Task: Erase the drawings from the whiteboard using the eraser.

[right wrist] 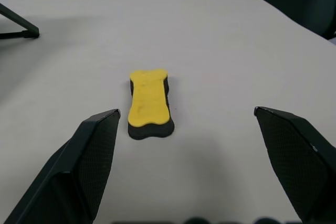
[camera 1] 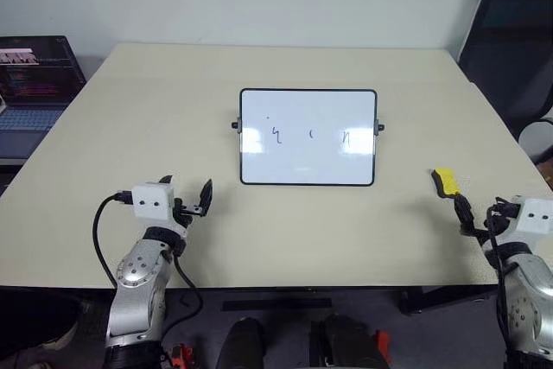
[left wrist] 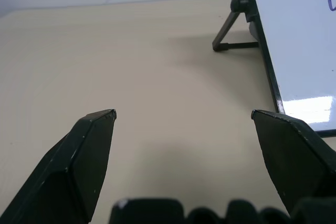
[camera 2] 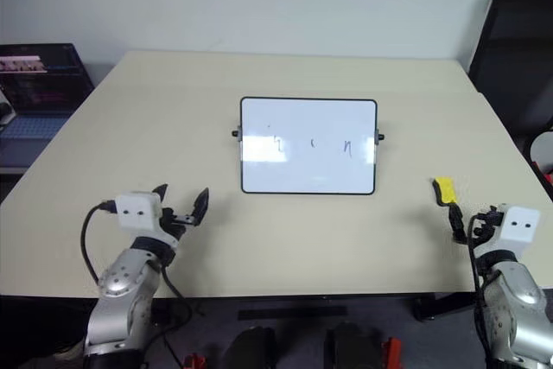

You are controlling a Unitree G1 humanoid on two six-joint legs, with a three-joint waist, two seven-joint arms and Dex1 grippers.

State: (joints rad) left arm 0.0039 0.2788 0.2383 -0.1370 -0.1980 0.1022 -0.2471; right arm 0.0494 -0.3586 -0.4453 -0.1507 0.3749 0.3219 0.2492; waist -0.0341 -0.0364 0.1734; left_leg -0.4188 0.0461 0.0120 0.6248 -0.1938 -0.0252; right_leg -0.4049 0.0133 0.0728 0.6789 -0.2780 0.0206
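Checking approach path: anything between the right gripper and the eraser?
Nothing. In the right wrist view, bare table separates the open right gripper from the eraser, which lies flat just ahead of its fingertips, untouched.

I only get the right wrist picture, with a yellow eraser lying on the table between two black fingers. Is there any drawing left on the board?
Observer: Yes, three small squiggles sit in a row on the whiteboard.
Operator: Where is the board from my eraser?
Observer: The eraser lies to the board's right, apart from it.
Operator: Is my other end effector holding anything?
Observer: No, the left end effector is open and empty, near the table's front edge, left of the board.
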